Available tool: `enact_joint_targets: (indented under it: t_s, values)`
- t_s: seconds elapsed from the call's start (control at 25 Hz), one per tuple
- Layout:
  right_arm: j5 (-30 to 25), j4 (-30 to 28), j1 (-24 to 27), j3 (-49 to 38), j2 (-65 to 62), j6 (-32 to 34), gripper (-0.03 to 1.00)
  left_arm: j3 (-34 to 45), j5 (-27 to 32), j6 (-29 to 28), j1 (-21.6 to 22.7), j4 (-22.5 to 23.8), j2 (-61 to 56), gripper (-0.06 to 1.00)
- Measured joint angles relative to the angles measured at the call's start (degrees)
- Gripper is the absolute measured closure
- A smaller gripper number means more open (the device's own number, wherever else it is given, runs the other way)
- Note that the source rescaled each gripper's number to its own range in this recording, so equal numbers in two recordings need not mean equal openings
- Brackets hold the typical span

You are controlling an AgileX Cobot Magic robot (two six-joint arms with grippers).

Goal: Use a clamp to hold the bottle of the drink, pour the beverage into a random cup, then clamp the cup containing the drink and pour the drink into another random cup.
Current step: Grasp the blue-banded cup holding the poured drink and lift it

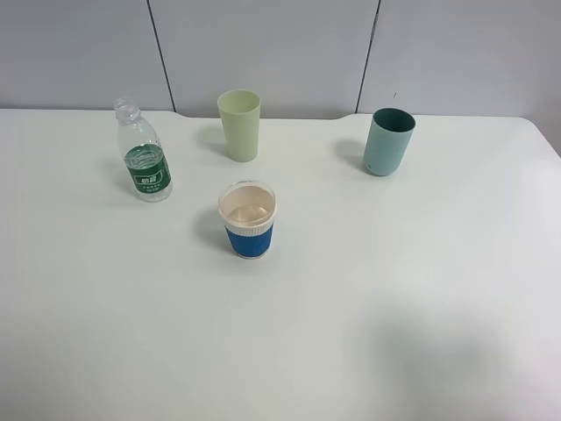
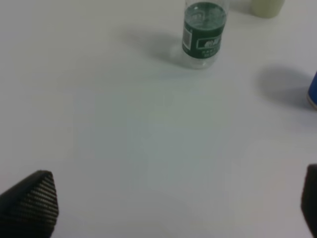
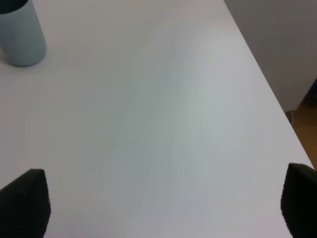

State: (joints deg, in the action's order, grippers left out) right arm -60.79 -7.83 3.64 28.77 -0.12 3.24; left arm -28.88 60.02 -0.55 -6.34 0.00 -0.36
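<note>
A clear plastic bottle with a green label stands uncapped at the table's left. A pale green cup stands at the back middle, a teal cup at the back right, and a white cup with a blue sleeve in the middle holding some liquid. No arm shows in the exterior high view. My left gripper is open and empty, with the bottle far ahead of it. My right gripper is open and empty, with the teal cup far ahead.
The white table has its right edge near my right gripper. The blue-sleeved cup's edge shows in the left wrist view, and the pale green cup's base behind the bottle. Grey wall panels stand behind the table.
</note>
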Motion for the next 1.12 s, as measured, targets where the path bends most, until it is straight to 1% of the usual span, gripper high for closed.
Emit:
enact_joint_targets:
  t_s: [0.32, 0.52, 0.6, 1.12]
  values:
    - [0.0, 0.0, 0.0, 0.0, 0.0, 0.0, 0.17, 0.0, 0.0, 0.0, 0.2, 0.0, 0.0, -0.06]
    - [0.0, 0.0, 0.0, 0.0, 0.0, 0.0, 0.17, 0.0, 0.0, 0.0, 4.1, 0.0, 0.0, -0.06]
    - [0.0, 0.0, 0.0, 0.0, 0.0, 0.0, 0.17, 0.0, 0.0, 0.0, 4.9, 0.0, 0.0, -0.06]
    - [0.0, 0.0, 0.0, 0.0, 0.0, 0.0, 0.17, 0.0, 0.0, 0.0, 5.0, 0.0, 0.0, -0.06]
